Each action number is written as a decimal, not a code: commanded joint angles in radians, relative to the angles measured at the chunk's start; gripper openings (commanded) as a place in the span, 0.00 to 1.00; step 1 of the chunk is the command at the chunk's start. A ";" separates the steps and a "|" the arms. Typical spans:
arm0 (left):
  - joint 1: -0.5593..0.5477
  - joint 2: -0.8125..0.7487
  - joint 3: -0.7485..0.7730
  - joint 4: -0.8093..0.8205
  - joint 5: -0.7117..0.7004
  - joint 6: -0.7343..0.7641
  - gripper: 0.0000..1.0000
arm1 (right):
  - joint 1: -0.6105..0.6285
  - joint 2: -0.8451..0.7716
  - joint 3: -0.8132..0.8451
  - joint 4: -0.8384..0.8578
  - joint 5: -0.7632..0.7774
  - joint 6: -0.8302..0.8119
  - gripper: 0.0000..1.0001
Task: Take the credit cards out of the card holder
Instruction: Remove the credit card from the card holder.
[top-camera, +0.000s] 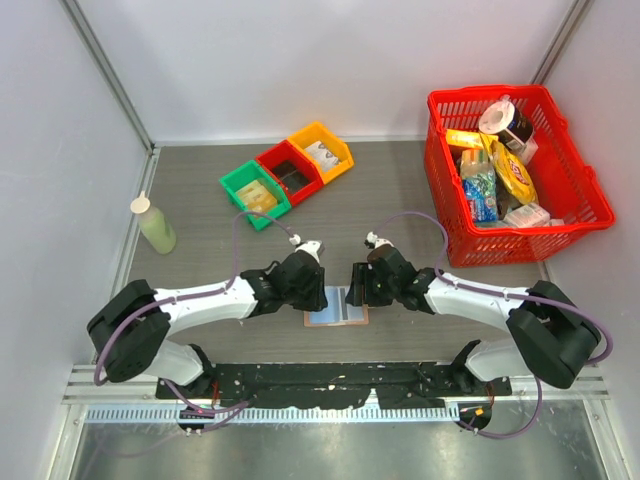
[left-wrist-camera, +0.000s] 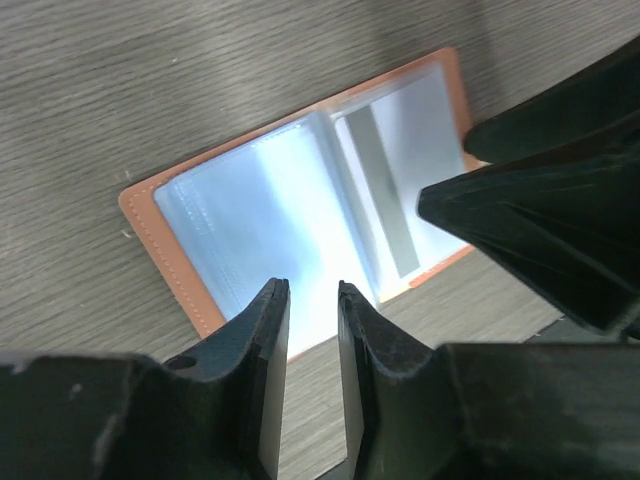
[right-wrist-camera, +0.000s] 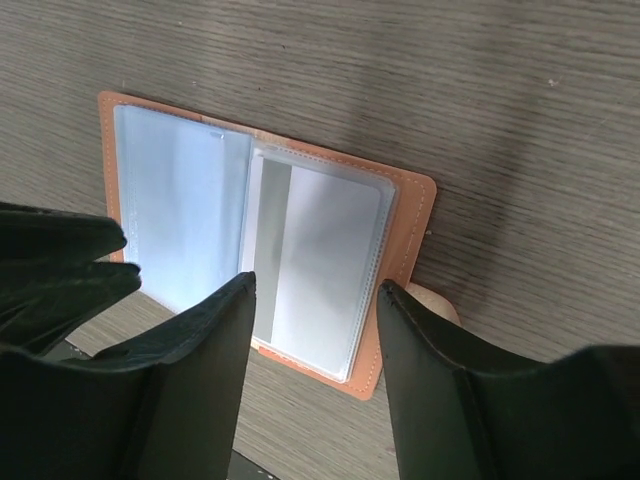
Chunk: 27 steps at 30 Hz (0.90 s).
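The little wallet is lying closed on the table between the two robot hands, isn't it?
Not quite. The card holder is lying open, not closed, on the table between the left gripper and the right gripper. Both wrist views show it spread flat with its inside facing up.

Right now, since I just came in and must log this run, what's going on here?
The card holder lies spread open on the table. The left hand hangs over one clear-sleeved page, fingers barely apart. The right hand is open over the other page, where a credit card sits in its sleeve. Nothing is gripped; no card is out yet.
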 joint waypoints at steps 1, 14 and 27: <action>-0.004 0.036 -0.003 -0.039 -0.034 -0.004 0.28 | 0.009 0.007 0.022 0.041 0.002 0.014 0.54; -0.004 0.108 -0.032 -0.029 -0.004 -0.032 0.16 | 0.011 -0.037 0.071 0.032 -0.084 0.004 0.31; -0.006 0.004 -0.107 0.043 -0.023 -0.081 0.14 | 0.071 0.016 0.152 0.090 -0.245 -0.037 0.33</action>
